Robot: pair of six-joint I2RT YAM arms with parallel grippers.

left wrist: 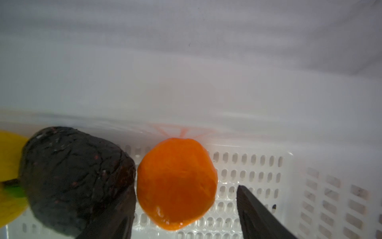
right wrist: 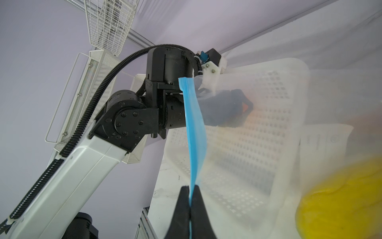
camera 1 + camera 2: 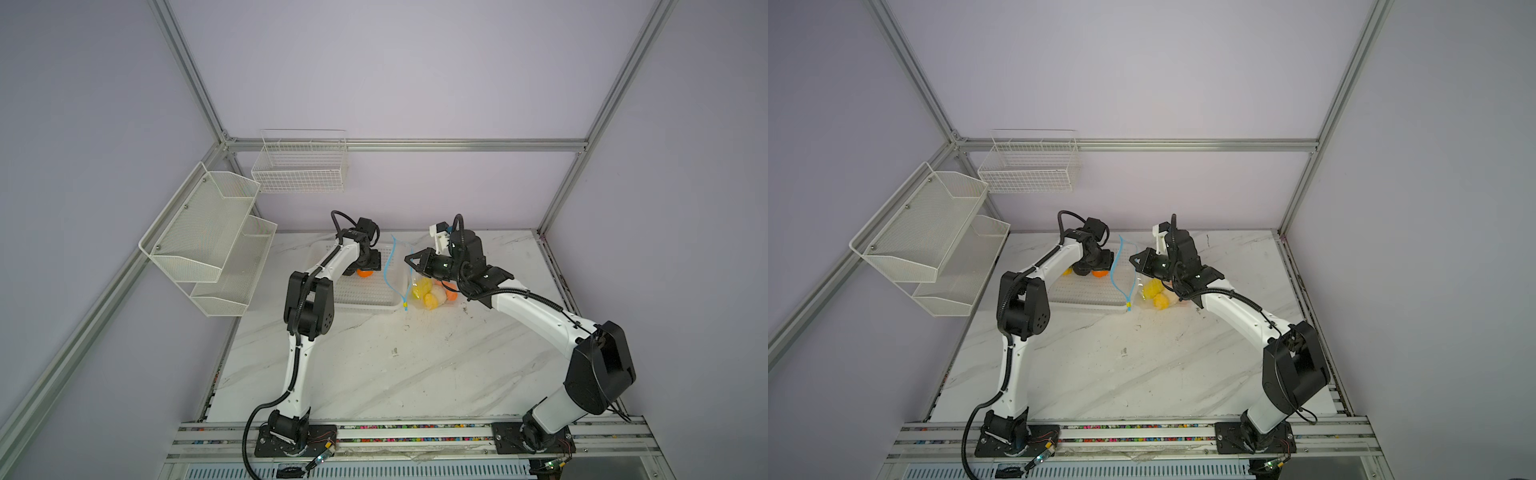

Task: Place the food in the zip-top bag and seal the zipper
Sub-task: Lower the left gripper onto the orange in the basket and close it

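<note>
My left gripper [image 1: 184, 192] hangs open inside the white perforated basket [image 1: 258, 165]. Its fingers straddle an orange fruit [image 1: 175, 186], with a gap on one side. A dark grey-black fruit [image 1: 76, 175] lies against that orange one, and a yellow piece [image 1: 8, 165] shows behind it. My right gripper [image 2: 191, 187] is shut on the light-blue zipper [image 2: 194, 128] and holds the mouth of the zip-top bag [image 3: 432, 286] up. In the bag lie yellow [image 3: 422, 286], cream-white [image 3: 438, 296] and orange [image 3: 451, 296] food. The yellow slider [image 3: 404, 306] sits at the zipper's near end.
The basket [image 3: 361, 299] stands on the marble table [image 3: 395, 365], left of the bag. Two white mesh shelves [image 3: 208, 241] hang on the left wall. A wire basket [image 3: 299, 166] hangs on the back wall.
</note>
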